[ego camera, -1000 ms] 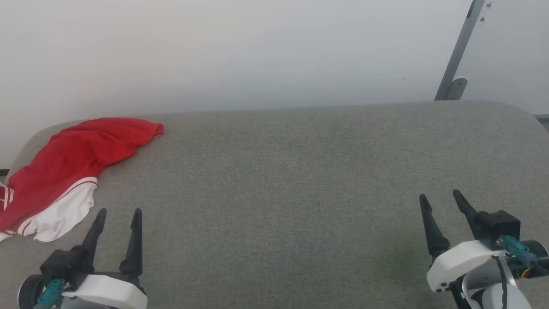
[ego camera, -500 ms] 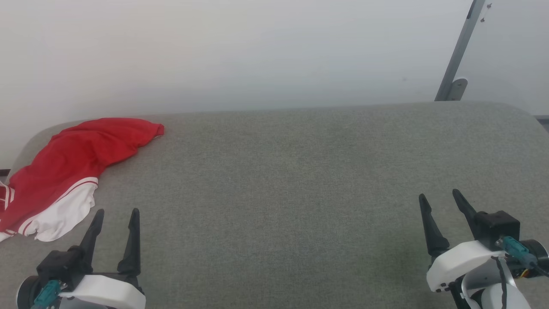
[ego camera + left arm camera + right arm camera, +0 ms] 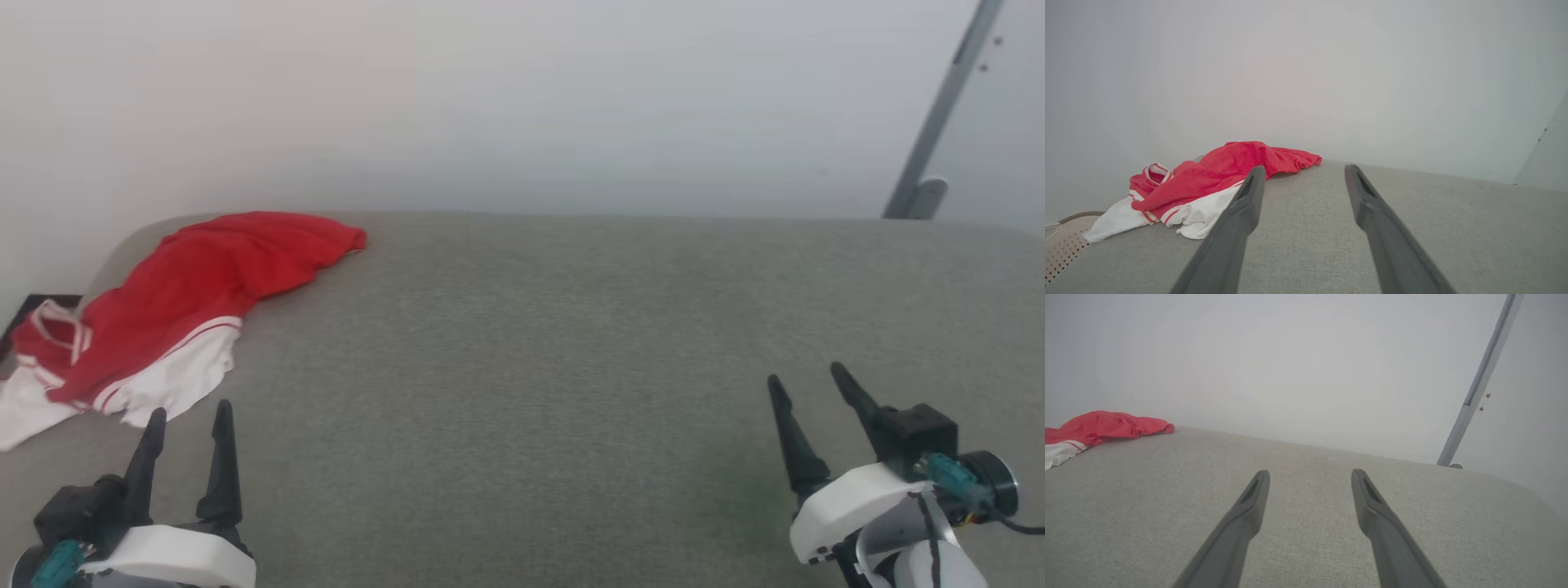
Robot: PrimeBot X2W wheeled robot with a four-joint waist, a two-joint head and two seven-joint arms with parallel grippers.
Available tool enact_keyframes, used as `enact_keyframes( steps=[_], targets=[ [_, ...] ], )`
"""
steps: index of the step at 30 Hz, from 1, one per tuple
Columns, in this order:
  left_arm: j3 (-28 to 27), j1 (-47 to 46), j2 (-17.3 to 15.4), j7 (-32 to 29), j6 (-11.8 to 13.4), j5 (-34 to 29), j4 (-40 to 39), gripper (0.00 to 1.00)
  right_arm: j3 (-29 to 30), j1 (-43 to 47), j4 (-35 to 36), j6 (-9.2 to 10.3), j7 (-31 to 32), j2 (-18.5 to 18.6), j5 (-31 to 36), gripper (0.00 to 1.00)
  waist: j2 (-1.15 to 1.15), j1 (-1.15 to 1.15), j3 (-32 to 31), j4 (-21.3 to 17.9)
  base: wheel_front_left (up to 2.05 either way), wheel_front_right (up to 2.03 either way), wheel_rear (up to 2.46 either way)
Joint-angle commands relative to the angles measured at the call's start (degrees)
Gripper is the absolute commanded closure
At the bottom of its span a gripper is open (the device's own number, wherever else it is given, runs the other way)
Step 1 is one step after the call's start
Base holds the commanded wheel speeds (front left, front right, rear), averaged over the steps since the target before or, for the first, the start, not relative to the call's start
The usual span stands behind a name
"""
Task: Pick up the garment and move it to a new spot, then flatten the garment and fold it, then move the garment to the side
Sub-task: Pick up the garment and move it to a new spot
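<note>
The garment [image 3: 188, 302], a red T-shirt with white sleeves and red-striped trim, lies crumpled at the far left of a grey upholstered surface [image 3: 571, 343]. In the left wrist view the garment [image 3: 1216, 175] sits ahead and left of the fingers; in the right wrist view the garment [image 3: 1098, 426] shows far left. My left gripper [image 3: 189, 412] is open and empty, just in front of the white sleeve, apart from it. Over the right side my right gripper [image 3: 807, 376] hovers open with nothing in it.
A pale wall stands right behind the surface. A grey metal pole [image 3: 939, 122] leans at the back right. A beige perforated basket [image 3: 1061, 245] shows low beside the surface's left end. The surface's left edge runs just past the garment.
The whole head picture has shifted, so the camera has turned left; more of the garment's collar and left end now shows. Both grippers stay open and the garment lies unmoved.
</note>
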State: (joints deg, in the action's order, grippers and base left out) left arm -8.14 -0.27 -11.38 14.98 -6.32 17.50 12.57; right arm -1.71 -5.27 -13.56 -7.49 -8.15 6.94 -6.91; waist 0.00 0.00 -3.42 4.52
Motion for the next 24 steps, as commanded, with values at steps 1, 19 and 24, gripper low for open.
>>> enact_keyframes(
  steps=[1,19,24],
  targets=[
    [-0.19,-0.36,0.07,0.29,0.17,0.26,-0.02,0.0,-0.26,-0.75,-0.24,0.0,-0.34,0.26,0.49,0.0,0.0,0.0,-0.35,1.16,0.0,0.0,0.0],
    [-1.25,1.38,-1.7,-2.66,1.54,2.16,-2.55,0.0,-5.58,-2.63,-3.38,0.0,-2.31,-0.59,-2.19,0.0,0.0,0.0,-2.79,14.15,0.0,0.0,0.0],
    [-1.31,2.18,-1.89,-3.45,2.01,2.54,-3.91,0.0,-6.51,-3.07,-4.34,0.0,-2.92,-0.88,-2.59,0.0,0.0,0.0,-3.05,16.86,0.0,0.0,0.0]
  ],
)
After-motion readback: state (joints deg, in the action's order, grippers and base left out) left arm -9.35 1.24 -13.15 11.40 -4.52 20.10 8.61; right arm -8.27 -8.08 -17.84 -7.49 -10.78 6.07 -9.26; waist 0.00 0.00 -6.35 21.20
